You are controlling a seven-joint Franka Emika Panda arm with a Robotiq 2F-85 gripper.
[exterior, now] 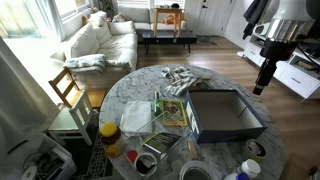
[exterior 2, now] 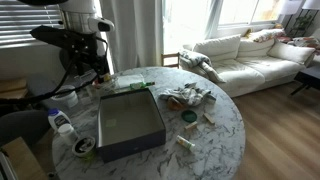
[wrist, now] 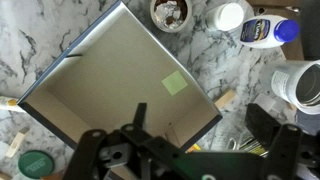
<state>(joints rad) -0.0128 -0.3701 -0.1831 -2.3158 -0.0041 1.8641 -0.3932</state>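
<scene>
Jaws wide apart and empty hang above the open grey box [wrist: 120,90] on the marble table [wrist: 30,40], apparently mid-approach; descending next would call for clearing the box's near wall.

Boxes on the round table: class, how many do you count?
1. An open dark box sits on the marble table, near its edge; small ones could be hidden from these views.

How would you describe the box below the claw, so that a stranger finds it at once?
Look at the round marble table beside the white sofa. On it lies a shallow, open, dark-sided box. It is the largest thing there, and only it holds a small yellow-green square.
</scene>
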